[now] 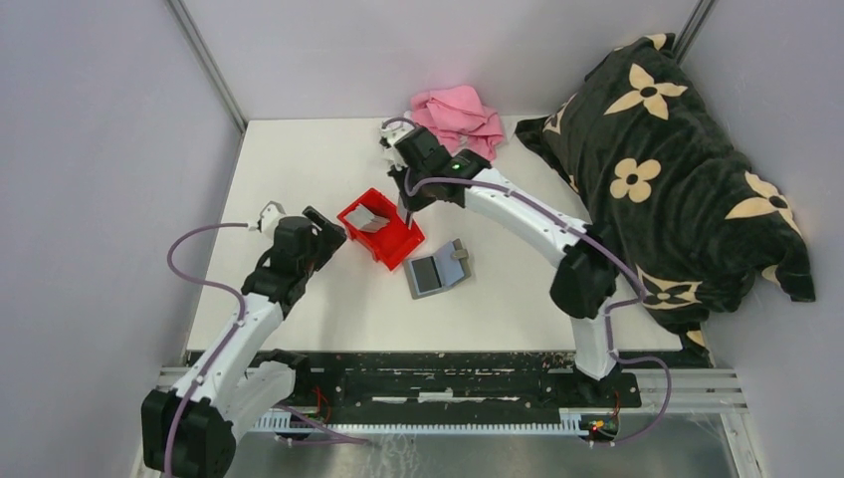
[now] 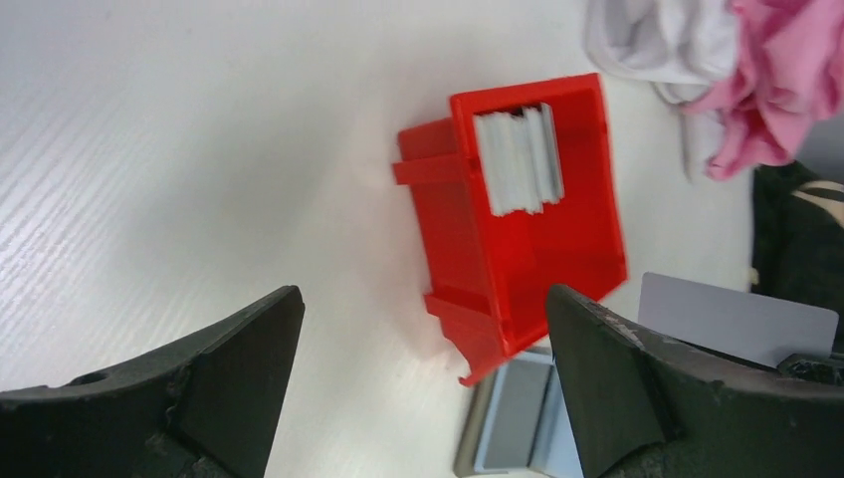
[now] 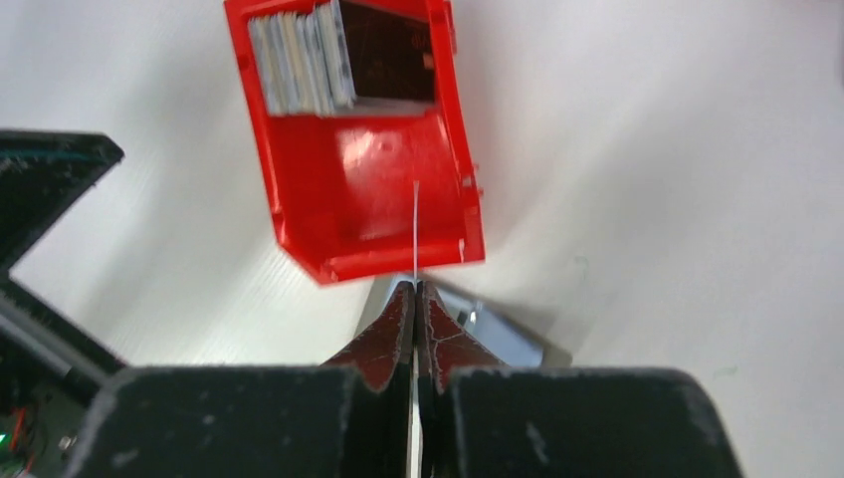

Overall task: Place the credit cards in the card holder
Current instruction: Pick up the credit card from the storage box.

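Right gripper [image 3: 416, 289] is pinching one thin silver credit card [image 2: 737, 321] (left gripper [image 2: 423, 299] spread wide); best aimed edge-first into the dark grey folding card holder [image 1: 428, 276].

A robot test cell in a lab — a white table [image 1: 299, 179] boxed in by plain grey panel walls [image 1: 100, 149] with metal corner posts [image 1: 204, 60]. The left arm [image 1: 234, 339] and right arm [image 1: 527, 214], trailing cables, are bolted to a metal rail [image 1: 448, 383] along its near edge.

Bin [image 1: 381, 227]: red. Credit cards [image 2: 518, 159]: light silver-grey. Card holder [image 1: 436, 271]: dark grey edge, bluish-grey inside. Cloth [image 1: 458, 115]: pink. Blanket [image 1: 667, 169]: black, cream flower motifs. Table [image 1: 299, 169]: white.
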{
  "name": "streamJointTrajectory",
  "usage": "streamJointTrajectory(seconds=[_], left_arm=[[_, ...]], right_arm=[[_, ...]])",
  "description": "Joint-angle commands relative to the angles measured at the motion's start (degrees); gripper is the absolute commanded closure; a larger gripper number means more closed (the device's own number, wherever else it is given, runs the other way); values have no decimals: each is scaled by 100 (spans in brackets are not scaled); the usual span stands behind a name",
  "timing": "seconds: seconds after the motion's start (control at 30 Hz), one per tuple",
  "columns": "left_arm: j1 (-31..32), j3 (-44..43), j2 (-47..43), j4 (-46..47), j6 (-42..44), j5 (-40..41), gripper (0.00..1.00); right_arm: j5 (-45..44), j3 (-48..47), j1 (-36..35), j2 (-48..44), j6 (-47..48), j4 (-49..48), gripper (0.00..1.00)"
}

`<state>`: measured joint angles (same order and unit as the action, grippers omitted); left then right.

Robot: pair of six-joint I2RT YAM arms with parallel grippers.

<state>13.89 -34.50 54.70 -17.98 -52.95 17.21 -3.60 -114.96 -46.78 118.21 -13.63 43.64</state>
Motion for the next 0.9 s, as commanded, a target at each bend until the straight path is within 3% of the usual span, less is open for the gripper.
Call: streamJointTrajectory(seconds=[0.0,0.2,0.37,0.53,0.87], left_arm=[[113,164,-961,-59,373,-687,3],[187,592,-1791,949,597,-1951,10],[357,697,-1363,1786,616,-3294,15],[920,388,-1122,1860,863,-3662,15],[1257,348,-505,2560,921,-4823,17]], right_arm=[[369,845,24,-1309,-425,-193,99],[1849,2434,494,-2445,-973,-524,99],[3302,3566,860,-3123,-1186,-1018,99],[4269,4366,1069,-3594,-1587,-1537,99],[5267,5069,1223,-3538,-2256,-2223,99]])
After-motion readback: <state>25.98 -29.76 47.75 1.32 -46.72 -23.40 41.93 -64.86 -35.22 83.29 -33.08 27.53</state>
